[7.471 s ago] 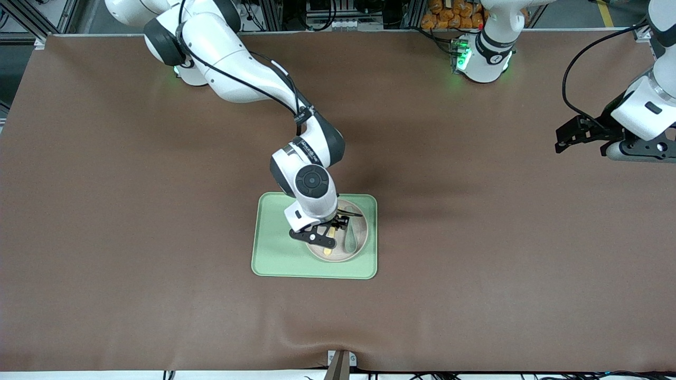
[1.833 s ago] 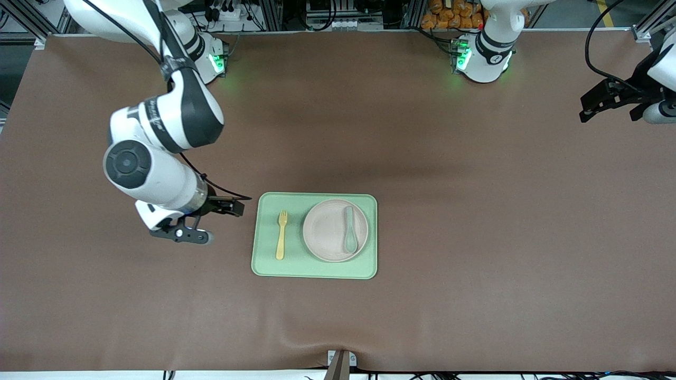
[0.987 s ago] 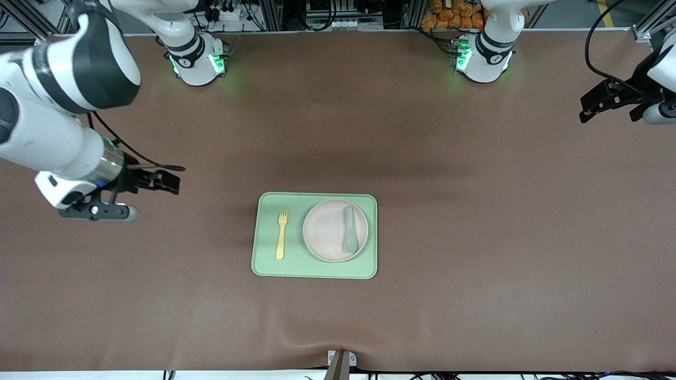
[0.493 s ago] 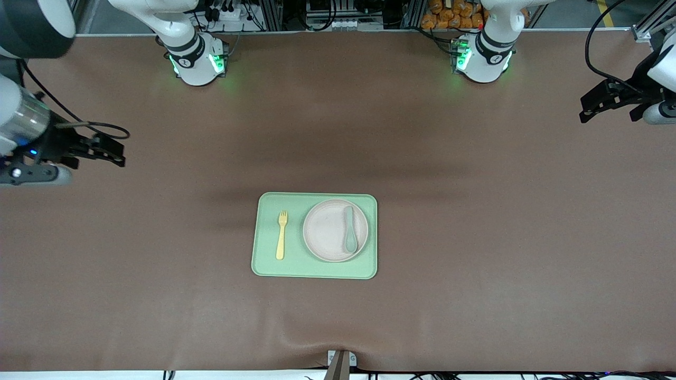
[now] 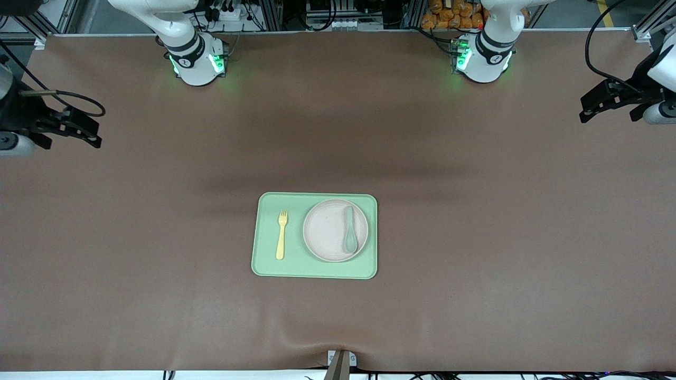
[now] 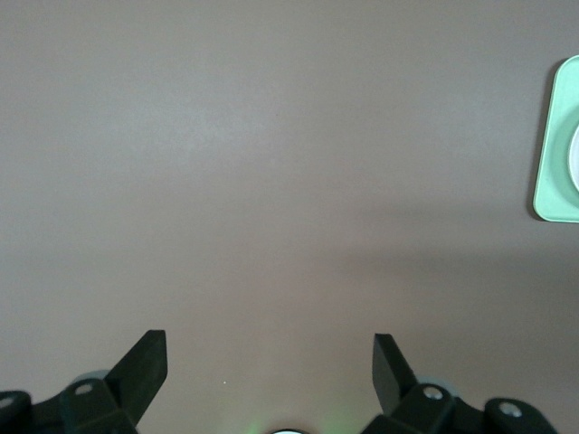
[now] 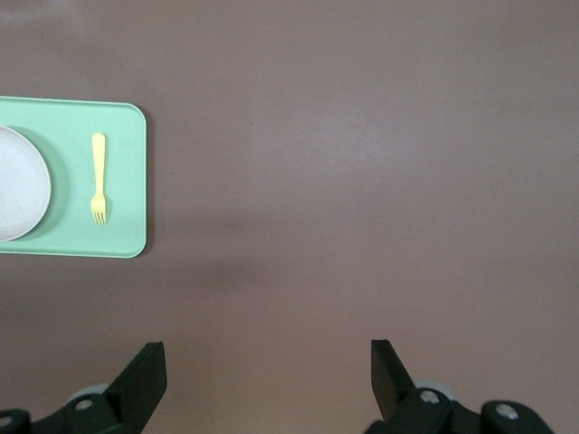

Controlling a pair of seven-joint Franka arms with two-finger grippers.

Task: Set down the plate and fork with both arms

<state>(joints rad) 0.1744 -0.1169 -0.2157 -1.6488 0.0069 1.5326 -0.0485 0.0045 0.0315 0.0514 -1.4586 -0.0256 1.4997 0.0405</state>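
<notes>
I am hanging my left gripper [image 5: 587, 110] and right gripper [image 5: 84, 129] with jaws apart and empty, well away from the round pale beige-pink plate [image 5: 327, 232] and small yellow plastic fork [image 5: 281, 236] lying on the rectangular light-green tray [image 5: 264, 266], so I judge placing done.

A wide table [image 5: 475, 237] covered by a brown mat fills nearly the whole front view. The mat is smooth and matte, with a small ripple near its edge closest to the front camera, where a metal bracket [image 5: 340, 361] sits at the middle of the table edge. Soft, broad shadows cross the middle of the mat. Along the table's top edge in that view stand aluminium frame profiles [image 5: 274, 13] with dark cables [image 5: 317, 10] and equipment among them. A stack of orange packets [image 5: 451, 15] shows there too. A strip of grey floor with a yellow line [image 5: 604, 11] appears at the upper corner toward the left arm's end.
</notes>
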